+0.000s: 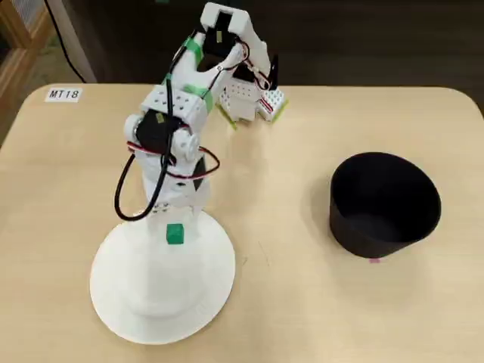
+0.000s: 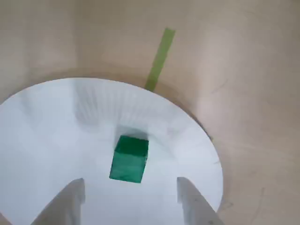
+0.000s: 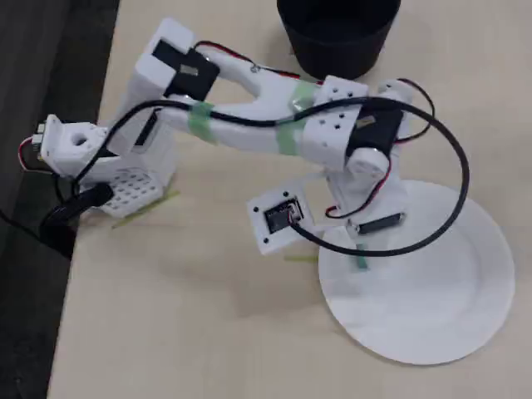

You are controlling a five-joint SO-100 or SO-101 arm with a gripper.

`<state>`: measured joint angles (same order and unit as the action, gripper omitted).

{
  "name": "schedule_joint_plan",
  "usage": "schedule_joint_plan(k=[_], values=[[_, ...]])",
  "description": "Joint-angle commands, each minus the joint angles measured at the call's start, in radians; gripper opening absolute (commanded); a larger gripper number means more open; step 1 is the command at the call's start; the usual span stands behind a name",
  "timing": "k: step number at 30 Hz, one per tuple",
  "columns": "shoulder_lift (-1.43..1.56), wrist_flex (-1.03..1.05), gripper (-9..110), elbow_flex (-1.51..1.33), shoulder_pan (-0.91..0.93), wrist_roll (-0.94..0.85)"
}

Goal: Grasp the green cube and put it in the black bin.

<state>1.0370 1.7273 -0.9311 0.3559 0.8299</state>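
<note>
A small green cube (image 2: pixel 129 158) lies on a white round plate (image 2: pixel 47 131). In the wrist view my gripper (image 2: pixel 131 187) is open, with its two white fingertips (image 2: pixel 75 197) on either side of the cube and just short of it, not touching it. In a fixed view the cube (image 1: pixel 175 234) sits on the plate (image 1: pixel 197 302) right below the bent arm. In the other fixed view the gripper mostly hides the cube (image 3: pixel 361 258). The black bin (image 1: pixel 384 204) stands empty to the right, apart from the plate.
The arm's base (image 1: pixel 249 98) is mounted at the table's far edge. A strip of green tape (image 2: pixel 160 58) lies on the wood beyond the plate. A label reading MT18 (image 1: pixel 63 94) is stuck at the far left corner. The bin (image 3: pixel 337 33) shows at the top in the other fixed view.
</note>
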Motion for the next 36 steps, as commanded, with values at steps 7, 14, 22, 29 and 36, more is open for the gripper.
schedule_joint_plan(k=[7, 14, 22, 29, 36], values=[[-0.014, -0.017, 28, 0.040, 0.008, -0.006], [-0.037, -0.020, 27, 0.040, 0.009, -0.012], [-0.063, -0.035, 25, 0.040, 0.014, -0.006], [-0.084, -0.063, 21, 0.041, 0.017, 0.003], [-0.121, -0.091, 14, 0.057, 0.020, 0.012]])
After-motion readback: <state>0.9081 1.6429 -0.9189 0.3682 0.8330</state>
